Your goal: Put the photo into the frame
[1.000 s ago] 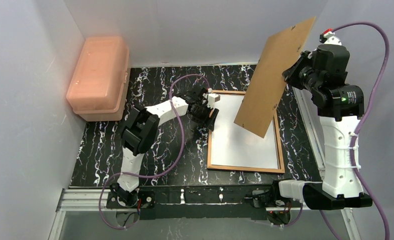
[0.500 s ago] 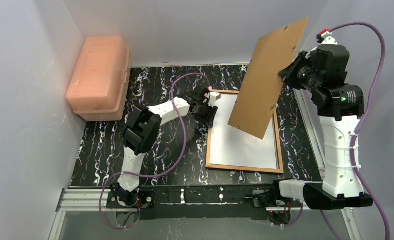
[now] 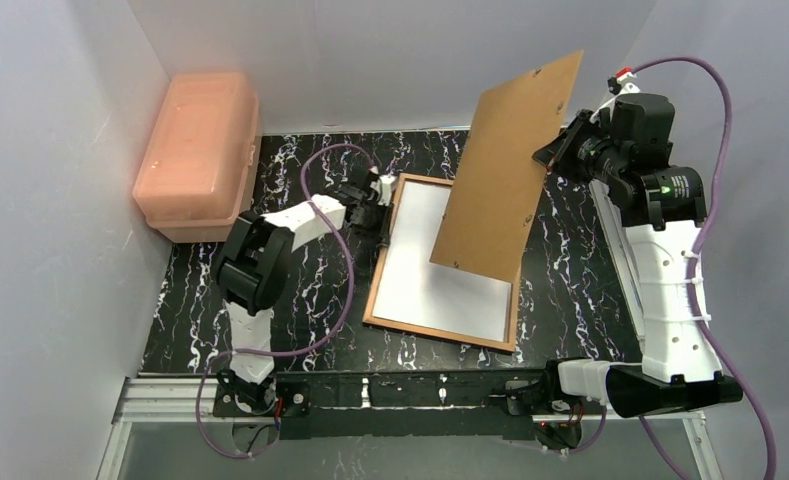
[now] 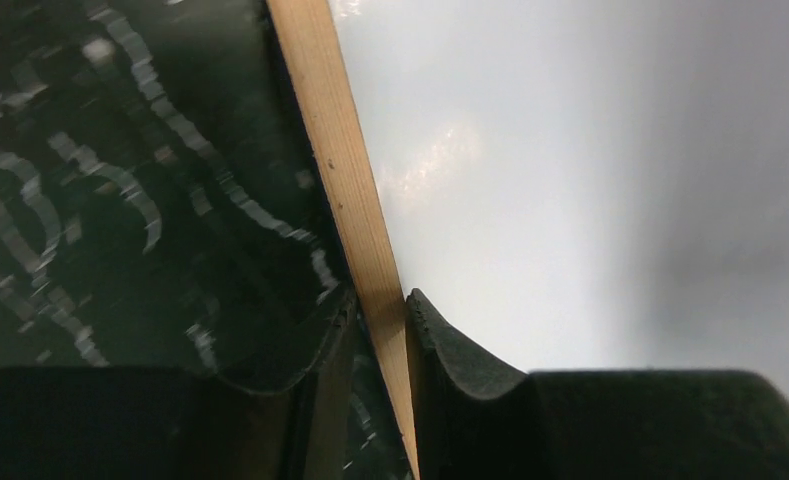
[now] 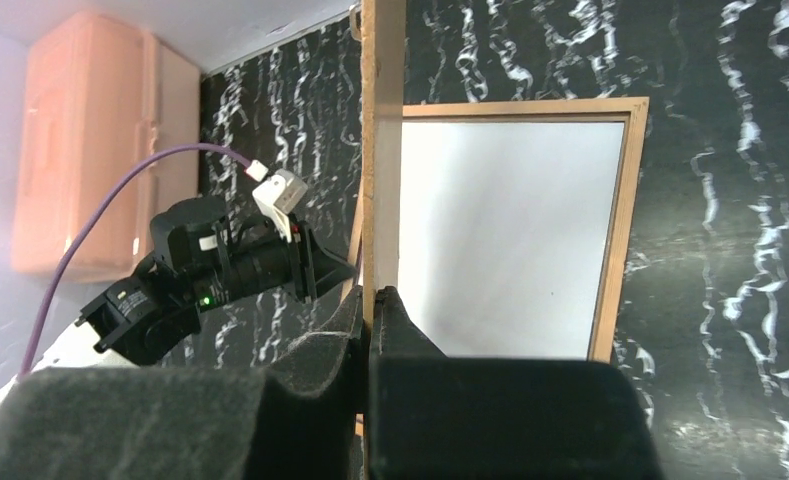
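The frame (image 3: 435,335) lies flat on the black marbled table with its light wood rear edges up. A plain white surface (image 3: 440,285) fills its opening, and the photo's printed side is out of view. My left gripper (image 3: 380,205) sits partway along the frame's left side. In the left wrist view its jaws (image 4: 380,305) pinch the wooden rail (image 4: 345,170), one finger on each side. My right gripper (image 3: 560,150) is shut on the edge of the brown backing board (image 3: 505,165). It holds the board tilted in the air above the frame's right half (image 5: 620,220).
A peach plastic box (image 3: 198,150) stands at the back left against the wall. White walls close in the table on three sides. The left arm's purple cable (image 3: 325,200) loops over the table beside the frame.
The frame has slid and swung to the left with my left gripper, whose jaws have closed in on the rail. My right arm has carried the backing board leftward over the frame.
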Motion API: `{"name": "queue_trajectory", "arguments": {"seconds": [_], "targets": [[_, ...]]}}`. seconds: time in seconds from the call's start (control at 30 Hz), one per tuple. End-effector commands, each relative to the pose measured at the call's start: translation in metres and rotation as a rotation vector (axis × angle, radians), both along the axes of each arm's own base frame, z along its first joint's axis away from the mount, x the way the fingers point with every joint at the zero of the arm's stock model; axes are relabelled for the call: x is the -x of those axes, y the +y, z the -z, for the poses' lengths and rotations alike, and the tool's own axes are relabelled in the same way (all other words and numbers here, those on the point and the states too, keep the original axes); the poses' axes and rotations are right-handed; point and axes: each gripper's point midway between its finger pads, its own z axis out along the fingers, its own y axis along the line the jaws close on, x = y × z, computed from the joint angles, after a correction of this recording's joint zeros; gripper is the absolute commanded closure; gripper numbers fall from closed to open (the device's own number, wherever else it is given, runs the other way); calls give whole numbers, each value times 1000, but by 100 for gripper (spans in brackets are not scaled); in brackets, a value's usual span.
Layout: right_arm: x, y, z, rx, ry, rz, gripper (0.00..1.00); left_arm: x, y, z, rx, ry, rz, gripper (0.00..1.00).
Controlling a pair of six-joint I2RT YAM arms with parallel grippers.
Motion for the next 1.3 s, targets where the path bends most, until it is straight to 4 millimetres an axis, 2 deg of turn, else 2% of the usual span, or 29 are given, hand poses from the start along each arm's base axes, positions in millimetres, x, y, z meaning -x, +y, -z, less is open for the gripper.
{"name": "queue_trajectory", "arguments": {"seconds": [0.0,0.1,0.3,0.43,0.57,0.7,0.83,1.1,1.27], "targets": [[-14,27,-33,-129,-125,-99,99,2,55,-15,-33,-4,-121,78],[-21,39,-28,-187,-116,-140,99,5,77,-21,-33,-7,-165,78],[-33,71,-7,-335,-68,-267,99,17,122,-23,-34,27,-302,80],[-39,83,11,-370,-38,-307,99,23,139,-23,0,73,-392,80],[-38,82,30,-356,17,-291,99,31,136,-25,59,113,-394,79],[-28,85,45,-386,56,-304,99,27,130,-43,91,82,-335,77],[-20,88,69,-447,105,-292,99,25,133,-56,73,33,-298,76],[-13,93,96,-514,155,-282,99,32,140,-49,25,1,-239,77],[-15,97,106,-532,163,-303,99,39,132,-47,68,24,-189,79]]}}
